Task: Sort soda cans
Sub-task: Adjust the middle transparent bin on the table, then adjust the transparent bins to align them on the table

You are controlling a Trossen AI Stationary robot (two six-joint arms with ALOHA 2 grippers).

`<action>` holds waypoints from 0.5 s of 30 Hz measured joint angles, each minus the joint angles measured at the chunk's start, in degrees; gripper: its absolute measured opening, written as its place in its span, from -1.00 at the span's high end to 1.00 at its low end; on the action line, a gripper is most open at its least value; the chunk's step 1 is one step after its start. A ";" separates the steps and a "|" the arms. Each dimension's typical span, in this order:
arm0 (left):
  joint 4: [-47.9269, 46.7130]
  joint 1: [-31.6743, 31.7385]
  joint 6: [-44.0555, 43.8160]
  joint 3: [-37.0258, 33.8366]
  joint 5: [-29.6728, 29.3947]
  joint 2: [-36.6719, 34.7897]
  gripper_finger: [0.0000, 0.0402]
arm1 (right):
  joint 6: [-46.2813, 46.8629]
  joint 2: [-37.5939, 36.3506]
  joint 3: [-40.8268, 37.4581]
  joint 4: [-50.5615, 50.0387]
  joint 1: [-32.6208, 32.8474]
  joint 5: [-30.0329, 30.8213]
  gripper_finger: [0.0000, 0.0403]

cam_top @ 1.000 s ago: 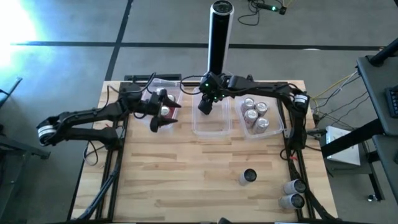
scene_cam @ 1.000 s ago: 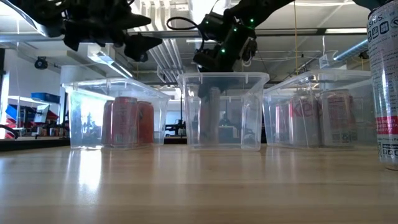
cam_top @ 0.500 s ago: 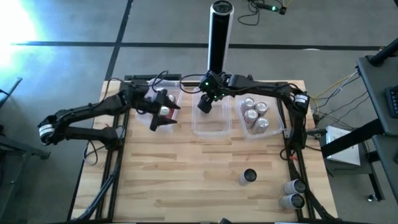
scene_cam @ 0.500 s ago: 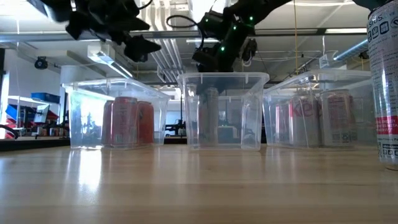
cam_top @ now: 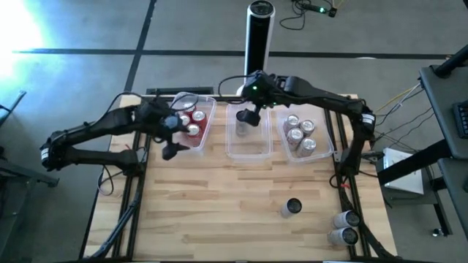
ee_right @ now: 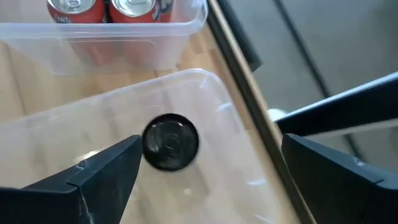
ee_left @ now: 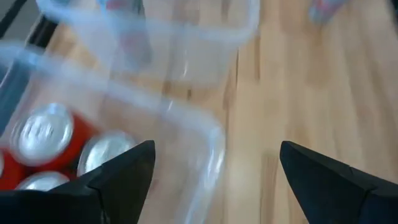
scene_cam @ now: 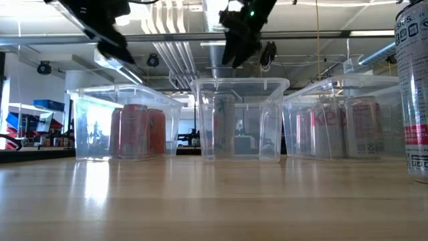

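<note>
Your wooden table point(cam_top: 219, 212) stood on a grey floor, with three clear tubs in a row along its far edge and a wide bare stretch of planks in front of them. You had the left gripper point(cam_top: 170, 136) raised at the near right corner of the left tub point(cam_top: 207, 123), fingers spread and holding nothing; its wrist view was smeared, so only silver tops on red cans point(ee_left: 43, 134) could be made out. Your right gripper point(cam_top: 250, 115) hung over the far end of the middle tub point(cam_top: 248, 150), its fingers also apart and empty, and directly below them one dark-topped can point(ee_right: 170, 142) stood upright near that tub's back wall. The right tub point(cam_top: 329, 146) held silver-topped cans point(cam_top: 298, 133); through its wall in the low view you could see red lettering, possibly "Ke", though it was too faint to read surely. Near the front right of the table a black can point(cam_top: 292, 207) stood alone, and two silver cans point(cam_top: 345, 226) stood by the right edge. At the low view's right border a tall can point(scene_cam: 414, 87) was cut off, showing small print and a red band.
</note>
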 joint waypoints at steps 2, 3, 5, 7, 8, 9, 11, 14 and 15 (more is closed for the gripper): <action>-6.39 -0.58 1.68 2.11 -2.56 -0.08 -0.64 | -2.29 -1.76 -0.34 -0.15 0.10 1.55 -0.89; -9.20 -0.65 2.63 3.19 -3.83 0.13 -0.64 | -3.29 -2.66 -0.69 0.13 0.12 1.99 -0.89; -14.68 -0.60 5.21 5.29 -6.70 0.90 -0.64 | -5.21 -3.94 -1.38 0.84 0.03 2.12 -0.89; -17.91 -0.59 6.17 7.36 -10.45 1.85 -0.64 | -7.32 -4.79 -1.96 1.22 -0.28 2.14 -0.89; -19.14 -0.59 5.79 8.44 -12.41 2.52 -0.64 | -8.25 -4.90 -2.10 1.63 -0.30 2.15 -0.89; -20.22 -0.59 4.26 9.38 -13.67 3.15 -0.64 | -9.05 -4.95 -2.10 2.56 -0.32 2.16 -0.89; -21.67 -0.57 2.11 11.42 -14.06 4.23 -0.64 | -10.57 -5.18 -2.08 3.69 -0.32 2.16 -0.89; -22.86 -0.57 0.10 13.80 -12.46 5.27 -0.64 | -11.93 -5.24 -1.24 3.05 -0.14 2.14 -0.89; -22.99 -0.57 -0.26 14.30 -11.67 5.64 -0.64 | -11.77 -5.24 -0.86 2.04 0.10 2.16 -0.89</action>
